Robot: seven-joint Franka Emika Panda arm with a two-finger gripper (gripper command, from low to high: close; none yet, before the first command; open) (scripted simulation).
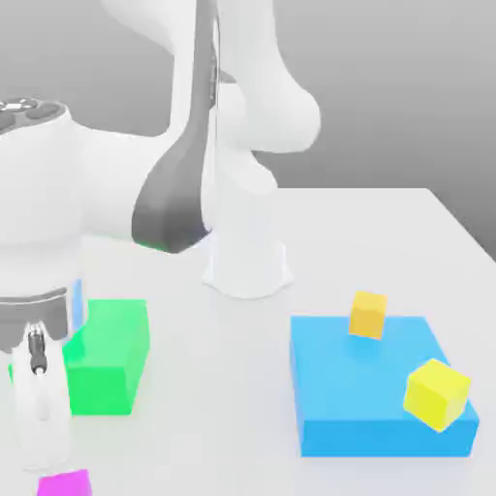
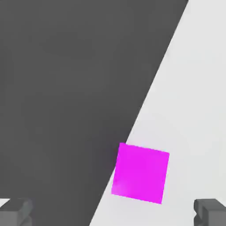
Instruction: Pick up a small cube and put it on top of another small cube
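The small cube (image 1: 64, 482), magenta with plain faces, lies on the white table at the bottom of the exterior view's left. My gripper (image 1: 46, 448) hangs just above it, pointing down. In the hand view the magenta small cube (image 2: 140, 173) sits on the table close to its edge, a little ahead of the gap between my fingers. My gripper (image 2: 112, 214) is open, its two grey fingertips (image 2: 210, 212) stand far apart and nothing is between them. Another small cube is in view.
A large green block (image 1: 108, 355) stands just behind my hand. A large flat blue block (image 1: 380, 387) on the exterior view's right carries an orange cube (image 1: 368, 314) and a yellow cube (image 1: 437, 393). The arm's white base (image 1: 247, 262) stands mid-table. The table edge (image 2: 132, 132) runs beside the magenta cube.
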